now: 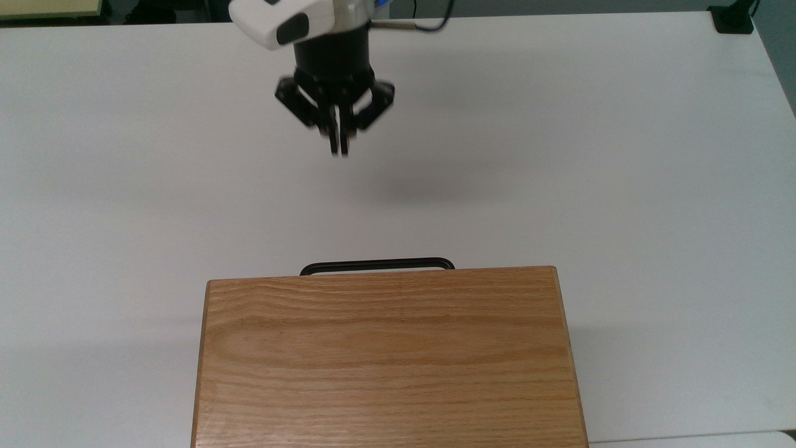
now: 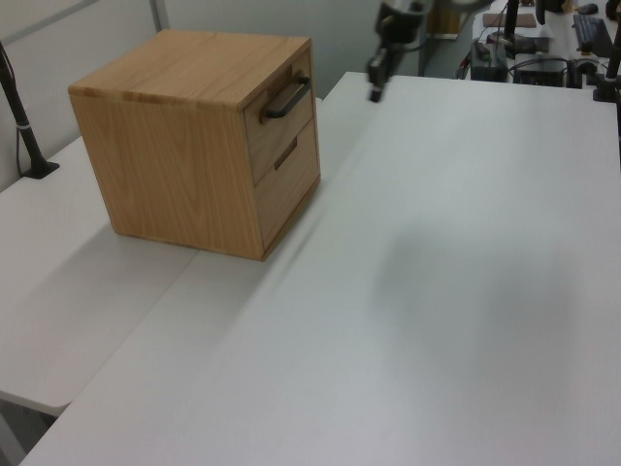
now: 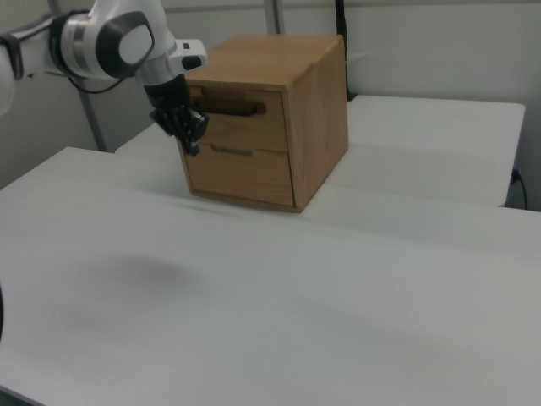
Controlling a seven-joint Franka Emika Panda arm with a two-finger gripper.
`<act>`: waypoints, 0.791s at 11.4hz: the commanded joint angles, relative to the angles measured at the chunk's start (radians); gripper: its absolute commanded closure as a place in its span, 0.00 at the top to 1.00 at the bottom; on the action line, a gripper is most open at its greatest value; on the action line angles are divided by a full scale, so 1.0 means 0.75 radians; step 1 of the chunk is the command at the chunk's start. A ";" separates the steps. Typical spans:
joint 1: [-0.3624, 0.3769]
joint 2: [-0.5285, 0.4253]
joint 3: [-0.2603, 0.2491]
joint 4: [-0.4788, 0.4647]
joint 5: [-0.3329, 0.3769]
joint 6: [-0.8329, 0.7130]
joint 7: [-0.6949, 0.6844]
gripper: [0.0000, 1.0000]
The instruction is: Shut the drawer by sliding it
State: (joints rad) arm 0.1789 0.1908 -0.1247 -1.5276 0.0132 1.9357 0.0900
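Note:
The drawer (image 2: pixel 279 126) is the upper one of a light oak cabinet (image 1: pixel 385 361), and its front sits flush with the cabinet face. Its black bar handle (image 1: pixel 376 266) sticks out past the cabinet top in the top view, and the handle (image 3: pixel 228 108) also shows in the right view on the drawer (image 3: pixel 254 127). My gripper (image 1: pixel 339 148) hovers over the white table well away from the handle, toward the top view's upper left. Its fingers are slightly parted with nothing held. The gripper (image 2: pixel 374 93) hangs to the left view's right of the cabinet, and the gripper (image 3: pixel 193 145) stands beside the drawer's front.
A second drawer (image 2: pixel 288 183) sits below the first, also flush. The cabinet stands on a white table (image 1: pixel 622 186) with wide bare surface all around. A black post (image 2: pixel 24 126) stands at the left view's left edge, and equipment crowds the table's far end (image 2: pixel 543 58).

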 commanded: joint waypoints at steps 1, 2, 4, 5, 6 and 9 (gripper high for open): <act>-0.116 -0.162 0.054 -0.113 -0.013 -0.312 -0.128 0.99; -0.138 -0.205 0.054 -0.135 -0.016 -0.357 -0.136 1.00; -0.148 -0.222 0.052 -0.137 -0.030 -0.421 -0.122 1.00; -0.153 -0.222 0.052 -0.137 -0.030 -0.421 -0.120 1.00; -0.159 -0.222 0.046 -0.131 -0.030 -0.429 -0.110 1.00; -0.157 -0.212 0.037 -0.123 -0.036 -0.454 0.005 1.00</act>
State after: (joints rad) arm 0.0648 0.0524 -0.1036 -1.5968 0.0099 1.6175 0.0312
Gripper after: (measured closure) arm 0.000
